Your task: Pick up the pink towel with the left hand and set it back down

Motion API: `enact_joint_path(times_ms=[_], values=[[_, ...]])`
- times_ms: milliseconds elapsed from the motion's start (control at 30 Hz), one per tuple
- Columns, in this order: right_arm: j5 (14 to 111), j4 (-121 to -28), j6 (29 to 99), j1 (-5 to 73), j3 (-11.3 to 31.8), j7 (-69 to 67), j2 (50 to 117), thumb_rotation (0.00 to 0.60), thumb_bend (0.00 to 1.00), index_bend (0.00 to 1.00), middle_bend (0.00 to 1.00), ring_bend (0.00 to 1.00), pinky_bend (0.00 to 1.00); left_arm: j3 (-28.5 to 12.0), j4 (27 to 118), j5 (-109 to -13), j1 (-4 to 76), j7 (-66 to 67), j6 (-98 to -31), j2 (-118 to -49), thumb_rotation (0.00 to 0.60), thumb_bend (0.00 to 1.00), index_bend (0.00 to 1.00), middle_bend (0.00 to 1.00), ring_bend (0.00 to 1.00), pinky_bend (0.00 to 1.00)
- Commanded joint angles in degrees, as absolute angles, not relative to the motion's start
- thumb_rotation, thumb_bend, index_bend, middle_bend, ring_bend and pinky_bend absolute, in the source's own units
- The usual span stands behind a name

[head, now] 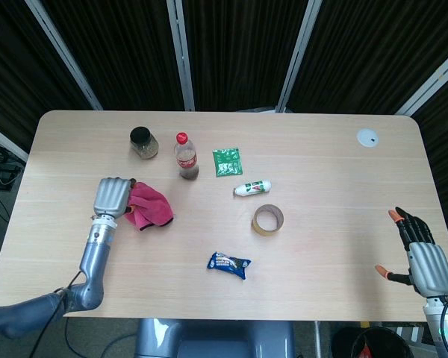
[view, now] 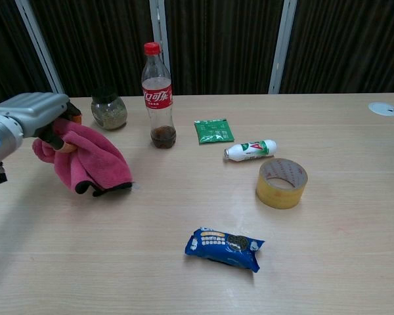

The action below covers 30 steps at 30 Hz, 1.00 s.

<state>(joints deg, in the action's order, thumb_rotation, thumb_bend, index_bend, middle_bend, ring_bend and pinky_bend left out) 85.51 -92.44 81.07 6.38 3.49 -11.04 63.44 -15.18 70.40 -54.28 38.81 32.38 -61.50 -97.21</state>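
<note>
My left hand [head: 111, 197] [view: 38, 112] grips one end of the pink towel [head: 149, 206] [view: 87, 158] on the left side of the table. The cloth hangs from the fingers and its lower edge touches the wood in the chest view. My right hand [head: 422, 252] hovers off the table's right front corner, fingers spread, holding nothing. It does not show in the chest view.
A glass jar [head: 142, 142] and a cola bottle [head: 185, 156] stand behind the towel. A green packet [head: 227, 161], a small white bottle [head: 252, 189], a tape roll [head: 267, 219] and a blue snack pack [head: 228, 263] lie mid-table. A white disc [head: 367, 137] sits far right.
</note>
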Motion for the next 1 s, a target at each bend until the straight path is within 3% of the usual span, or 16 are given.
enact_joint_path(times_ms=[33,300,667,900,1000], values=[[85.39,-92.48,81.03,6.42,3.56,-10.67,63.57,0.6,0.02,0.0,0.0,0.0,0.0,-15.15,74.73,-57.29,36.3,27.34,-63.01,-91.89,0.6,0.59,0.86,0.59,0.49,0.52],[85.41,-92.76,81.01,6.55,3.56,-9.33,63.98,0.6,0.01,0.0,0.0,0.0,0.0,-14.14,79.85,-58.45,33.91,24.56,-63.32,-84.92,0.6,0.58,0.83,0.56,0.47,0.51],[85.4,-92.53,80.93,6.65,3.59,-9.25,64.06,0.6,0.02,0.0,0.0,0.0,0.0,-11.09,78.4,-58.39,33.5,26.18,-62.19,-84.54,0.6,0.54,0.77,0.49,0.42,0.49],[85.62,-92.42,80.93,6.69,3.51,-9.35,64.09,0.6,0.02,0.0,0.0,0.0,0.0,-9.97,77.74,-60.57,33.82,24.92,-61.78,-85.71,0.6,0.33,0.66,0.31,0.27,0.46],[85.65,-92.4,80.91,6.69,3.47,-9.43,64.02,0.6,0.02,0.0,0.0,0.0,0.0,-9.43,77.56,-62.13,34.09,24.2,-61.68,-86.38,0.6,0.22,0.58,0.22,0.19,0.39]])
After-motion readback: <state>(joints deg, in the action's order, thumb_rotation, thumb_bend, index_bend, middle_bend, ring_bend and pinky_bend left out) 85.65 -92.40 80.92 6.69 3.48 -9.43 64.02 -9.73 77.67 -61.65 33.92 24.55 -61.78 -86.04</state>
